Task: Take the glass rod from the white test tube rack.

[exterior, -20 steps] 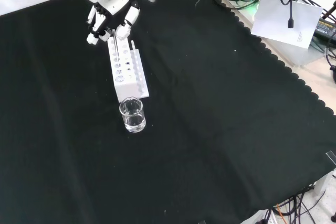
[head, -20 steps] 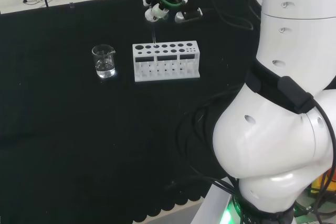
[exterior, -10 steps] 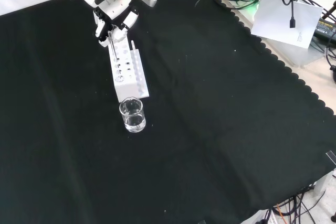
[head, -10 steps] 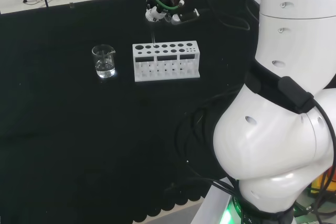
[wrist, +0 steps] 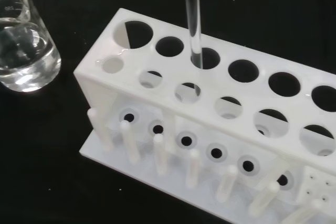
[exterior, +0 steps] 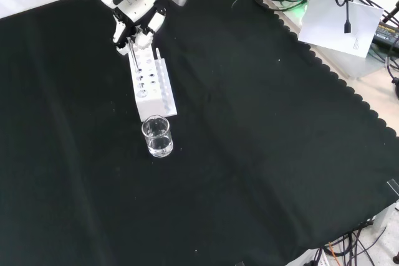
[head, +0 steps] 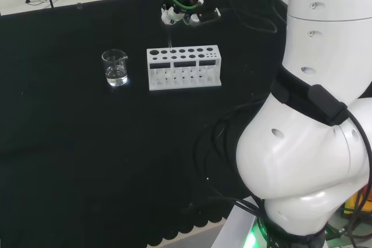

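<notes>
Since the glass rod [wrist: 194, 19] stands upright in a rack [wrist: 210, 108] hole, the hand [exterior: 134, 26] comes from above — fingers look curled round its top, pinching it, I think — with the rack just below them.

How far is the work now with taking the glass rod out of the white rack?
Done: the hand has closed its fingers round the top of the glass rod. In hand: tightening the grip, as the rod stands in a hole of the white test tube rack. Left: raising it clear.
</notes>
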### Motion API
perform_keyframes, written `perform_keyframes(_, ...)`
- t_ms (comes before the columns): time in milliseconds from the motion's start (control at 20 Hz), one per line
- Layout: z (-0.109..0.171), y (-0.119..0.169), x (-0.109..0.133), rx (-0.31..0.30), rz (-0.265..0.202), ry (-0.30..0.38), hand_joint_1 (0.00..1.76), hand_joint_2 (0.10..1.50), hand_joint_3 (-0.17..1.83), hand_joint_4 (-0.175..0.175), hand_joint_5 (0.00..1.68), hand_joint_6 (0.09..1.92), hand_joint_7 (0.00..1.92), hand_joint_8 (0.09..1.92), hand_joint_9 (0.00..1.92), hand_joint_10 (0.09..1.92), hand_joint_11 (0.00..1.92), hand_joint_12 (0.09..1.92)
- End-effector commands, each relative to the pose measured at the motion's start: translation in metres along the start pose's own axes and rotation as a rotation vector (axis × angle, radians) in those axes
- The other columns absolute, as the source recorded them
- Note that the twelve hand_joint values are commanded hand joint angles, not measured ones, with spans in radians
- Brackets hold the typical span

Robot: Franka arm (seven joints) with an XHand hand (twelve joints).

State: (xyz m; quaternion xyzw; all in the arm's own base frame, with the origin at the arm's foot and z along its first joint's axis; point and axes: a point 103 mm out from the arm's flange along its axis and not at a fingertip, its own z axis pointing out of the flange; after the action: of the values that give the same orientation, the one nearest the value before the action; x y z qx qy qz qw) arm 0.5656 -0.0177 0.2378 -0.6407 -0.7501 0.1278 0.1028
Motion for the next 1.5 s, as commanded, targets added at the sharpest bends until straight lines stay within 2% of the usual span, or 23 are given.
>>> perform_keyframes(50,0.000,0.001,0.012,0.010,-0.011,0.004,0.82,1.30,-0.17,-0.135,0.32,0.95,0.63,0.83,1.34,0.80,1.44,1.14)
perform_keyframes(200,0.001,0.001,0.013,0.007,-0.014,-0.003,0.82,1.30,-0.17,-0.136,0.32,0.93,0.64,0.83,1.36,0.77,1.47,1.12)
perform_keyframes(350,-0.001,0.001,0.013,-0.018,-0.020,-0.002,0.85,1.29,-0.17,-0.161,0.40,0.93,0.75,0.81,1.43,0.73,1.52,1.09)
perform_keyframes(450,-0.004,0.002,0.013,-0.042,-0.026,-0.007,0.94,1.29,-0.17,-0.172,0.57,0.95,0.90,0.88,1.53,0.76,1.64,1.04)
perform_keyframes(550,-0.007,0.002,0.013,-0.070,-0.029,-0.013,1.05,1.26,-0.12,-0.175,0.73,1.16,1.04,1.01,1.61,0.81,1.75,1.00)
perform_keyframes(600,-0.008,0.001,0.014,-0.089,-0.033,-0.020,1.08,1.25,-0.10,-0.175,0.78,1.20,1.09,1.07,1.63,0.84,1.79,0.99)
perform_keyframes(800,-0.018,-0.005,0.015,-0.182,-0.039,-0.084,1.15,1.21,-0.16,-0.175,0.95,1.07,1.31,1.22,1.68,0.96,1.88,0.88)
perform_keyframes(900,-0.026,-0.009,0.015,-0.236,-0.047,-0.119,1.24,1.18,-0.17,-0.175,1.01,0.80,1.15,1.21,1.63,0.97,1.78,0.86)
perform_keyframes(1000,-0.036,-0.018,0.013,-0.304,-0.070,-0.087,1.28,1.17,-0.16,-0.175,1.06,0.64,1.07,1.24,1.58,0.99,1.67,0.87)
perform_keyframes(1100,-0.044,-0.025,0.012,-0.354,-0.080,-0.043,1.29,1.15,-0.11,-0.175,1.06,0.60,1.03,1.27,1.55,1.00,1.62,0.87)
perform_keyframes(1200,-0.051,-0.031,0.011,-0.372,-0.083,-0.029,1.29,1.14,-0.09,-0.175,1.06,0.59,1.02,1.28,1.55,1.00,1.61,0.87)
perform_keyframes(1500,-0.081,-0.056,0.005,-0.371,-0.062,0.018,1.29,1.13,-0.05,-0.175,1.04,0.61,1.01,1.29,1.56,0.98,1.61,0.86)
